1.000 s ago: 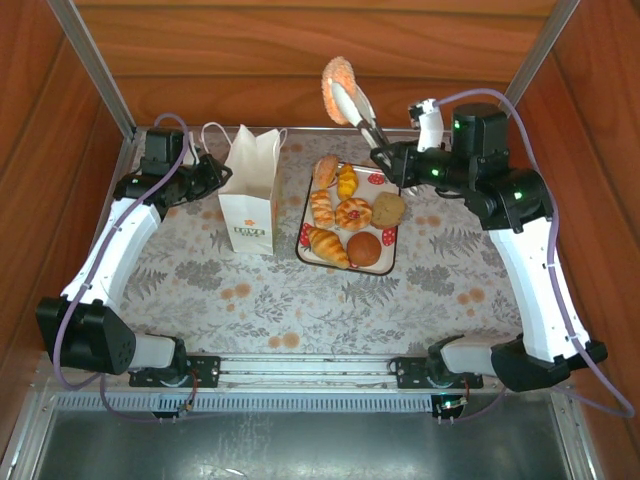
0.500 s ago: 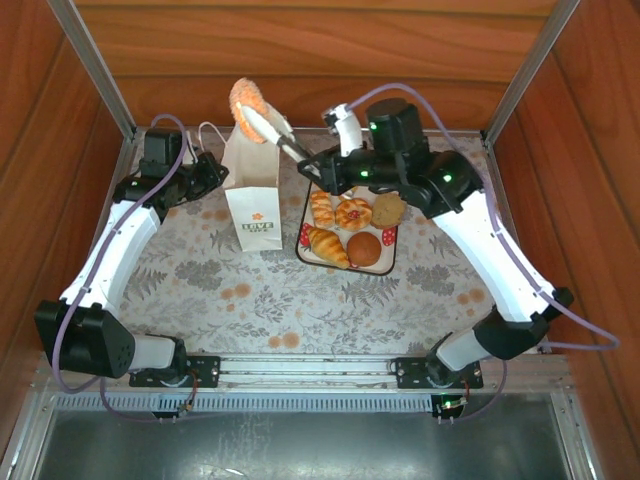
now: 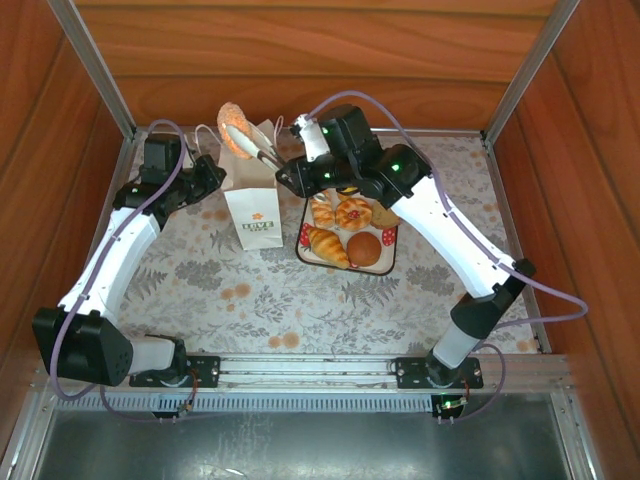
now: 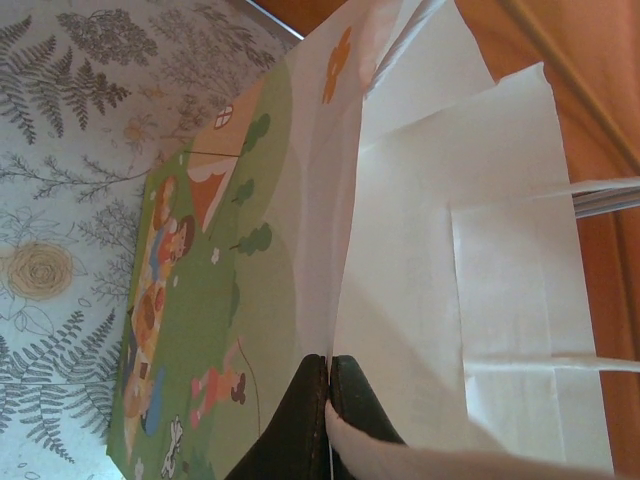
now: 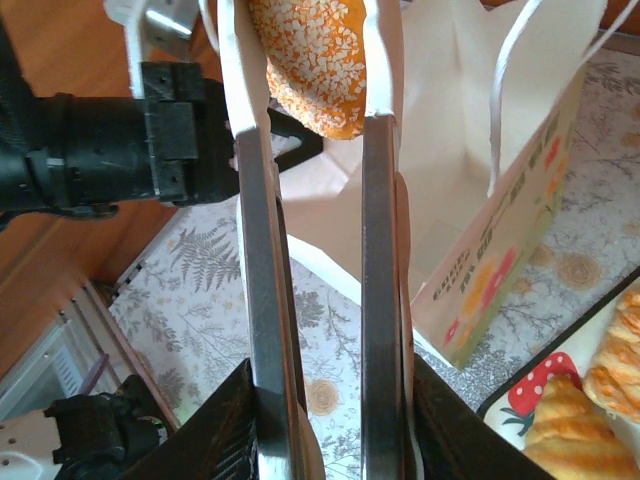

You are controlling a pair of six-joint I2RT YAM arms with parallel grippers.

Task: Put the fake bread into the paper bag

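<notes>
Above paper bag (image 3: 252,200): right gripper (image 3: 247,142) holds bread (image 3: 233,120) in tongs | wrist-cam: left gripper (image 4: 328,382) pinches the bag

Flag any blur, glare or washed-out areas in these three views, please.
Top external: evenly lit, sharp, only soft shadows. Left wrist: the paper bag sits very close, its white panel nearly washed out, its print slightly soft. Right wrist: the sesame bun is crisp in the tongs held by the right gripper, whose base blurs at the bottom edge.
</notes>
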